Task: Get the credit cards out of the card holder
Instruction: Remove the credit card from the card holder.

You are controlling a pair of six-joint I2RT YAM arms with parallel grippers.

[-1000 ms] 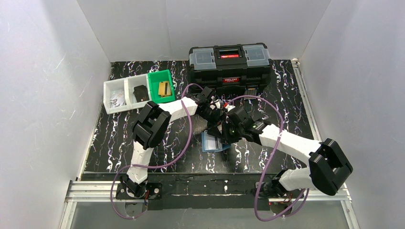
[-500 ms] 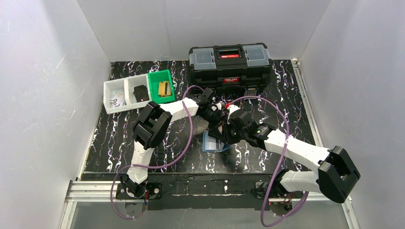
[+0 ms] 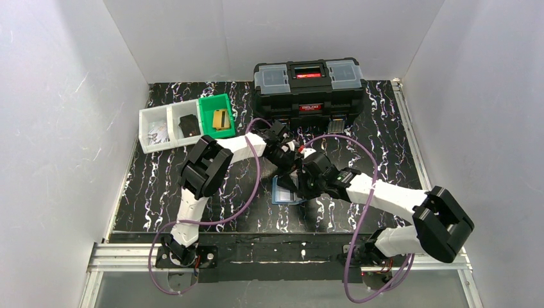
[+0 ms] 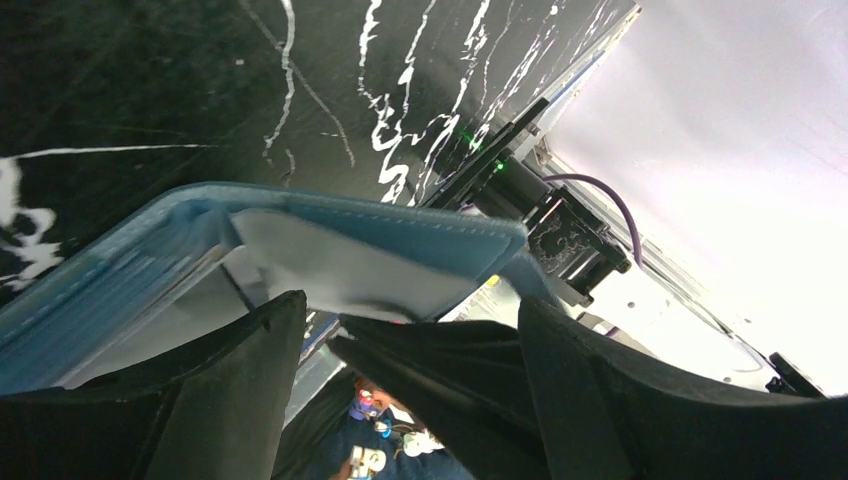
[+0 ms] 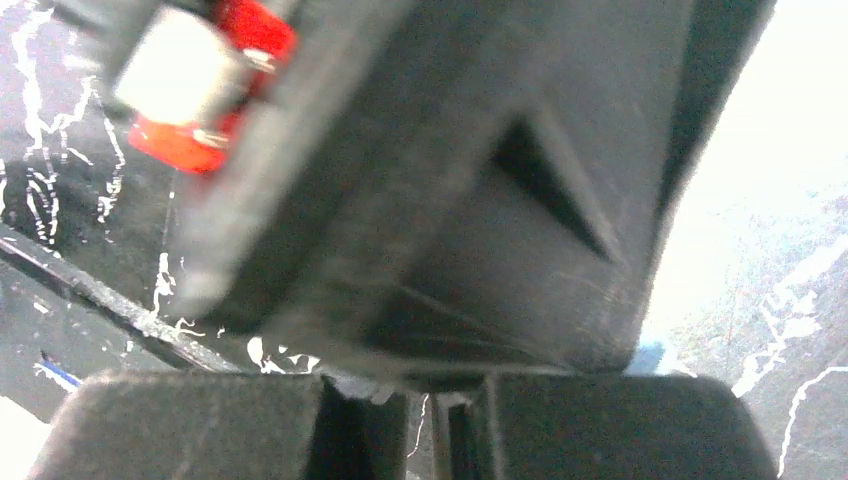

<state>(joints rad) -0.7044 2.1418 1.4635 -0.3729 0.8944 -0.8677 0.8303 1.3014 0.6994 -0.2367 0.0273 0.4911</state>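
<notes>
The card holder (image 3: 282,194) lies open on the black marbled table, blue inside. In the left wrist view one flap (image 4: 400,225) stands raised over my fingers. My left gripper (image 3: 287,162) (image 4: 410,305) is open and reaches down at the holder's far edge, jaws wide under that flap. A dark wedge, my right gripper's tip, pokes between them. My right gripper (image 3: 300,181) (image 5: 428,400) meets it from the right, jaws almost together with a narrow slit. A pale sliver shows at the slit's top. The left gripper's body fills that view. The credit cards are hidden.
A black toolbox (image 3: 306,86) stands at the back. At the back left sit two white bins (image 3: 165,128) and a green bin (image 3: 215,115) with a tan object in it. White walls close in both sides. Purple cables loop over both arms.
My right gripper has barely moved over the card holder, and its elbow is back about where it was. The left gripper has barely moved.
</notes>
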